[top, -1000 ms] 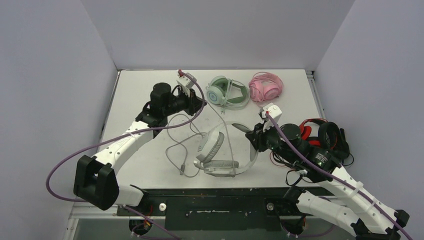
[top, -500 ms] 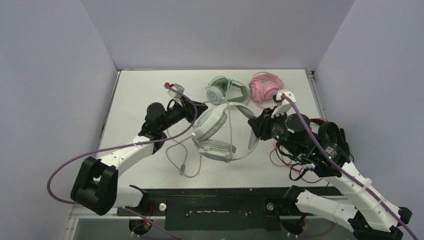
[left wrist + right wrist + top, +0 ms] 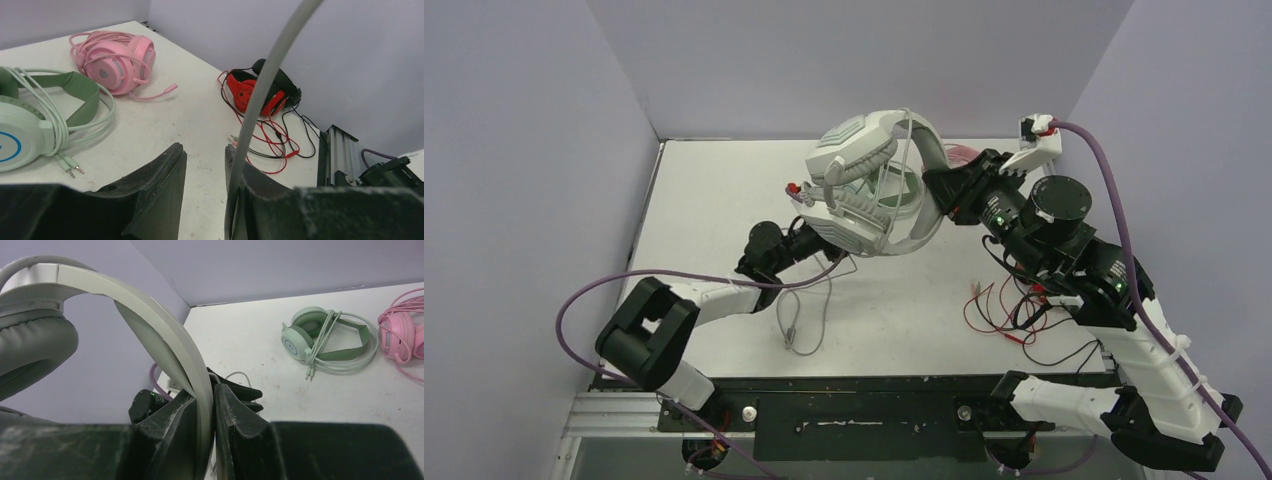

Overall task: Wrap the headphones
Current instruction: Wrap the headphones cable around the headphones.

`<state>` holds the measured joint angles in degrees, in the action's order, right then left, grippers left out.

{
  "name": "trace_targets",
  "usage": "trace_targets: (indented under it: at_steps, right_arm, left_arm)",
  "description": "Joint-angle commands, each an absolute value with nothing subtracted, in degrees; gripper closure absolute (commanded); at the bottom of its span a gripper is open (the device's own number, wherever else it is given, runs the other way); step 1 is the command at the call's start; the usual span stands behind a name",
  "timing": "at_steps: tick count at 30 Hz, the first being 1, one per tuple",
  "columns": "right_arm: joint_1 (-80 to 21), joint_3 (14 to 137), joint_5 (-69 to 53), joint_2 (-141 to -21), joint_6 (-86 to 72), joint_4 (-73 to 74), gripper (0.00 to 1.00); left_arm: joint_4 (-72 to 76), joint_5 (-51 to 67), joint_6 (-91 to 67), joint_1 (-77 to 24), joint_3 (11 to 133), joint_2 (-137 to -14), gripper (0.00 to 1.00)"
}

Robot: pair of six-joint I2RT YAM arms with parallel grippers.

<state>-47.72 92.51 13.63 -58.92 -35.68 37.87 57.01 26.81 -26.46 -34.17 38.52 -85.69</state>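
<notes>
The left gripper [image 3: 204, 155] is hovering with fingers apart, a grey strand [image 3: 256, 97] perhaps brushing one. The right gripper [image 3: 210, 390] is clamping the grey-white headset [image 3: 864, 170] by its band, raised over mid-table. It is partly screening the mint headset [image 3: 295, 342] and pink headset [image 3: 115, 57] near the far edge, while a red-black headset [image 3: 239, 92] is lying by the right edge.

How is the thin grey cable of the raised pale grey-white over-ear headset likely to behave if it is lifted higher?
Probably floppy: the thin grey cable hangs slack from the pale grey-white over-ear headset down to the white table. Its plug likely drags and swings. The headband seems stiff, holding its arch in the right pincer.
</notes>
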Motion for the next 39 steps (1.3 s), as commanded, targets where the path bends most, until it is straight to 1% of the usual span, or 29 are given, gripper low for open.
trace_targets:
  at_steps: [1, 5, 12, 13, 16, 20, 25, 29, 31, 37, 39]
  right_arm:
    - [-48.2, 99.2, 17.9, -60.8, -40.3, 35.8, 1.00]
    - [-48.2, 103.6, 21.7, -62.3, -40.0, 37.3, 1.00]
    - [-48.2, 107.6, 28.6, -63.1, -38.5, 37.1, 1.00]
    - [-48.2, 108.2, 30.1, -63.2, -38.0, 37.0, 1.00]
    - [-48.2, 109.8, 35.3, -64.0, -36.2, 37.6, 1.00]
    - [-48.2, 111.0, 40.8, -64.9, -34.1, 38.1, 1.00]
    - [-48.2, 111.8, 47.9, -65.9, -31.0, 38.4, 1.00]
    - [-48.2, 110.1, 53.8, -66.4, -27.8, 36.8, 1.00]
    - [-48.1, 108.4, 56.3, -66.9, -26.3, 35.8, 1.00]
    - [-46.7, 104.3, 62.5, -69.3, -22.4, 33.8, 1.00]
    - [-42.8, 103.1, 61.4, -70.0, -21.5, 33.0, 1.00]
  left_arm:
    - [68.0, 26.5, -27.8, -34.3, 40.0, -92.5, 0.67]
    - [68.7, 27.7, -27.3, -35.1, 41.0, -97.3, 0.68]
    - [69.9, 27.8, -26.7, -37.1, 38.6, -100.9, 0.71]
    - [69.8, 27.9, -26.5, -37.2, 38.0, -101.1, 0.72]
    - [69.8, 28.1, -26.1, -37.7, 35.6, -101.2, 0.82]
    - [68.7, 27.3, -24.1, -38.7, 31.8, -100.3, 0.88]
    - [68.4, 26.4, -22.8, -38.8, 26.2, -98.3, 0.92]
    - [65.9, 25.1, -22.6, -39.5, 21.4, -92.2, 1.00]
    - [62.2, 24.3, -21.5, -40.2, 20.0, -87.8, 1.00]
    - [40.4, 16.6, -15.2, -44.0, 20.0, -70.6, 1.00]
    - [33.1, 14.6, -14.1, -44.9, 20.3, -64.9, 1.00]
